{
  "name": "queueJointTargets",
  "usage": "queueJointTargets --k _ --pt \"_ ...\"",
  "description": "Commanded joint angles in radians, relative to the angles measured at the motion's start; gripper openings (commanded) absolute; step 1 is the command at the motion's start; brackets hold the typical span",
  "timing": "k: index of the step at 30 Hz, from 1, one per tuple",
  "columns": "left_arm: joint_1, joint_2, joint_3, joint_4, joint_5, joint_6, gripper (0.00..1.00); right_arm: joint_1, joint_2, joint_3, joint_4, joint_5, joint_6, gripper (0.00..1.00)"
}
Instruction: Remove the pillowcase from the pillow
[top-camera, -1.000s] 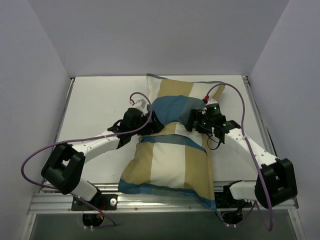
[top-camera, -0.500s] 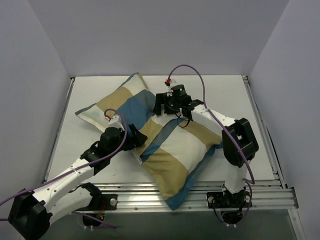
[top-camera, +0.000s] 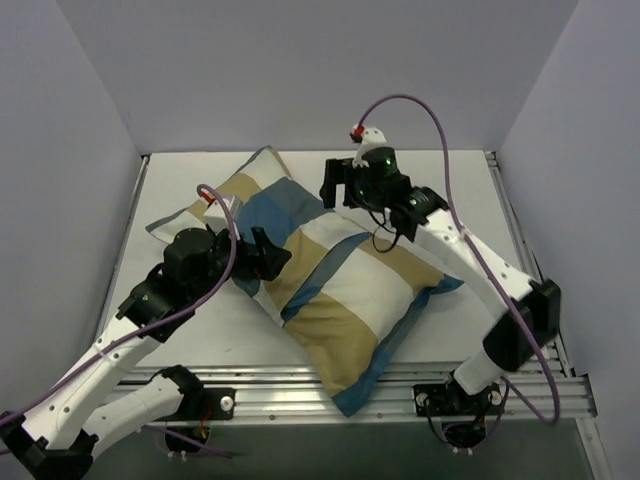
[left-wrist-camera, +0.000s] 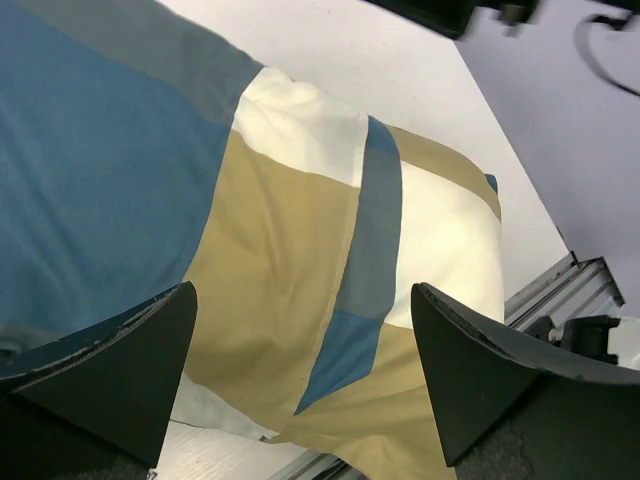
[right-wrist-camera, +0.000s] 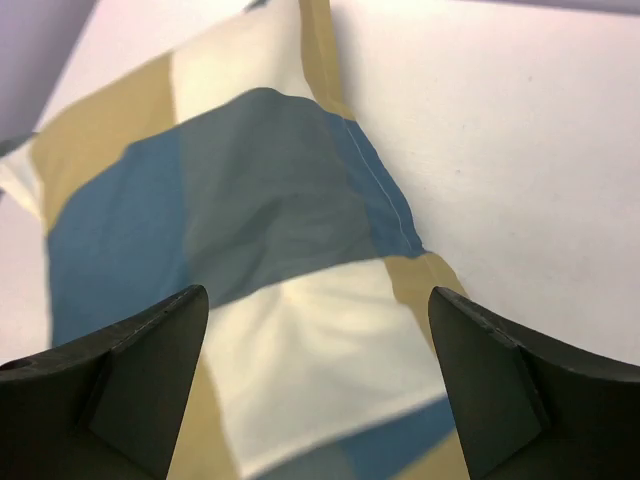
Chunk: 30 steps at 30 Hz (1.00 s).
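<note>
Gaping wide, left jaws and right jaws both empty, poised over pillowcase (top-camera: 350, 290).

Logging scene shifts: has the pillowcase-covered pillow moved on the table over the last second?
Yes. The pillowcase has swung counterclockwise: its far end now points toward the table's left edge.
</note>
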Motion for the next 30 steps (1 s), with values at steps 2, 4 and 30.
queueJointTargets --k 2,4,30 --pt "-0.015 0.060 0.083 -0.094 0.039 0.157 0.97 0.051 -0.273 -0.116 -0.107 0.164 0.032 0.87" --pt "-0.018 0.103 0.115 -0.093 0.025 0.190 0.97 0.063 -0.332 -0.203 -0.158 0.187 0.072 0.85" --pt "0.270 0.587 0.011 -0.082 -0.051 -0.091 0.95 -0.159 -0.271 -0.517 -0.071 -0.085 0.098 0.78"
